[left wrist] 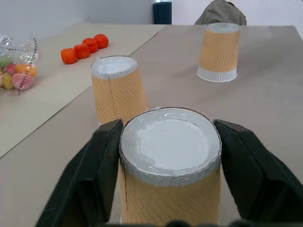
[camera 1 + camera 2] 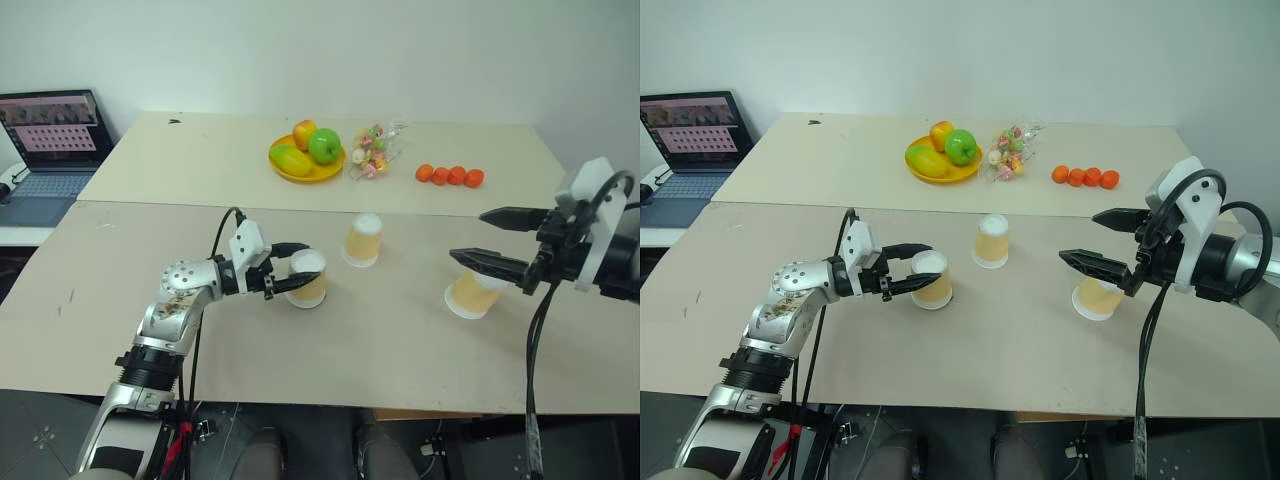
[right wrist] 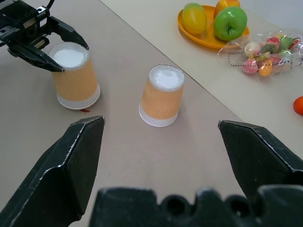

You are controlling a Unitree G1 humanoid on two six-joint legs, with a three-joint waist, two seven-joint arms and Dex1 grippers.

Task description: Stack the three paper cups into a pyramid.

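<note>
Three small tapered pale-orange paper cups (image 2: 362,240), all upside down on the beige table (image 2: 330,340), white bases up, long axes vertical, well apart. Left gripper (image 2: 296,277) around the nearest-left cup (image 2: 306,279), fingers touching it on both sides. Right gripper (image 2: 485,240) wide open, above the right cup (image 2: 472,295).

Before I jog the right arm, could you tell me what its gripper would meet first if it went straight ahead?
Probably the middle cup: it stands in line between the right gripper's open fingers. The gripper is raised, so it might pass above it.
</note>
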